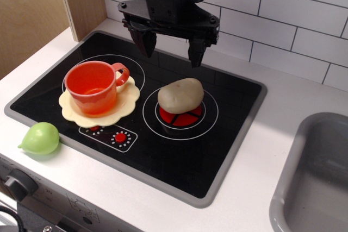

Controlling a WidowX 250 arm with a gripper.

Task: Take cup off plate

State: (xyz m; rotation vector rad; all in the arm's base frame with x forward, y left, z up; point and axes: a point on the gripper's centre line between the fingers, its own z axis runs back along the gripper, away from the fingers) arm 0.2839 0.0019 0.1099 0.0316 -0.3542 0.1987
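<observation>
Cup (92,87) hasn't gone anywhere yet, so the job is basically at square one. In the one camera view we get, the orange-red cup sits upright right on the plate (124,105), handle poking out toward the right, and the pair is parked over the left burner ring of the stovetop (228,150), close to its left edge. The plate is the pale yellow one with the wavy rim, and the cup covers most of its middle.

So what's left, as far as I can judge: come over and down to the cup, grab it, lift it, and put it somewhere off the plate. None of that looks started.

Claw-wise, the gripper (172,49) hangs up by the back edge of the stovetop, roughly mid-way along it. Its two fingers are spread wide apart with nothing between them, touching nothing, so it's released and empty. It's well apart from the cup, up and to the right of it.

Other stuff around: a beige potato-like lump (180,95) on the right burner, a light green pear-shaped toy (40,138) off the front-left corner of the stovetop on the counter, and a grey sink (318,180) at the far right.
</observation>
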